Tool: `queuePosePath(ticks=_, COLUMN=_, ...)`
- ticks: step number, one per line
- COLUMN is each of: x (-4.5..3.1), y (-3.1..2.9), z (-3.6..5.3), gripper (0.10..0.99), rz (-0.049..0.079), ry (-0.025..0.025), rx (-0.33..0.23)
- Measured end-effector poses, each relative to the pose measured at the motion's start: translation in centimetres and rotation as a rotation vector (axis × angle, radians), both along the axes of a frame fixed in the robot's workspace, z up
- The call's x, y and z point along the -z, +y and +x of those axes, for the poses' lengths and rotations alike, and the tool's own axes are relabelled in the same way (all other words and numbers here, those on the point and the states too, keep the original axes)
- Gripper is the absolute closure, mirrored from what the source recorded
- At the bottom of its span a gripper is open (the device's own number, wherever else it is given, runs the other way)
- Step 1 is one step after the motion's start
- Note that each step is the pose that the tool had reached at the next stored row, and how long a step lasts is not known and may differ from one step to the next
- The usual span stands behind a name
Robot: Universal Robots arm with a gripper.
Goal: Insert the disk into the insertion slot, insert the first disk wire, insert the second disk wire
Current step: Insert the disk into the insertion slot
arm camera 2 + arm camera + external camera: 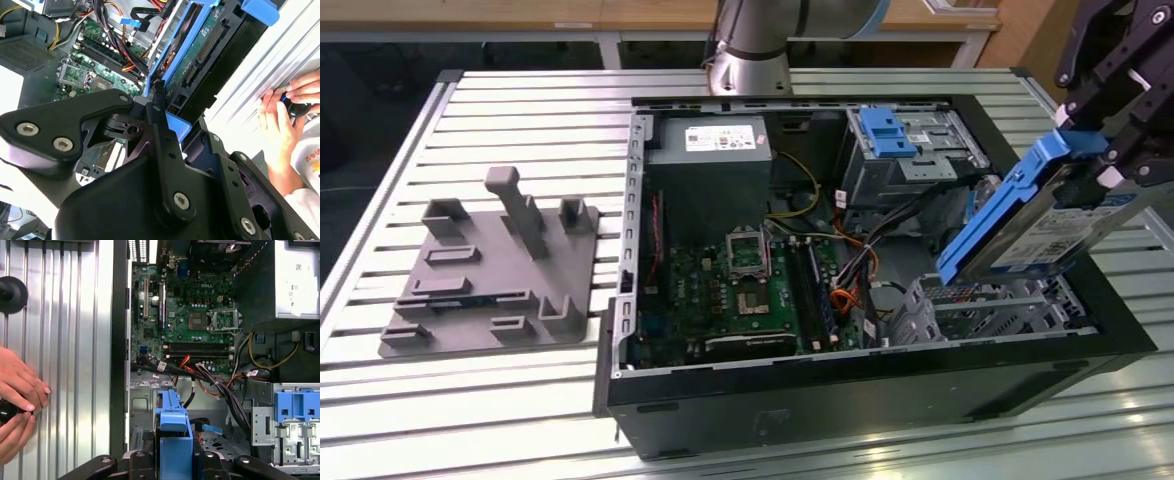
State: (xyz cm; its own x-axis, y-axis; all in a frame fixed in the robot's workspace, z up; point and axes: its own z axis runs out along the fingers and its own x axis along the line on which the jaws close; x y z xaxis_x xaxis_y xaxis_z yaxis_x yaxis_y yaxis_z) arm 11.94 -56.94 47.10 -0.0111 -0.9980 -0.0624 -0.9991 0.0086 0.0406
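The black gripper [1110, 165], fingers pinched on the upper end of the flat silver hard drive in a bright blue plastic carrier [1051, 232], holds it tilted just above the small silver perforated sheet-metal drive cage [987, 305] inside the open black computer case [854, 372].

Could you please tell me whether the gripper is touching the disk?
Touching. In the exterior view, the gripper clamps the upper end of the tilted disk.

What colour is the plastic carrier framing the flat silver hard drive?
Bright blue plastic carrier; the exterior view shows it best.
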Motion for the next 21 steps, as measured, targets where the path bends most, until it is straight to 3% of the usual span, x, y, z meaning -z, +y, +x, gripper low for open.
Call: queuePosePath(ticks=21, x=1.18, y=0.34, z=0.0, gripper=0.722, rz=0.0, ry=0.0, rx=-0.018)
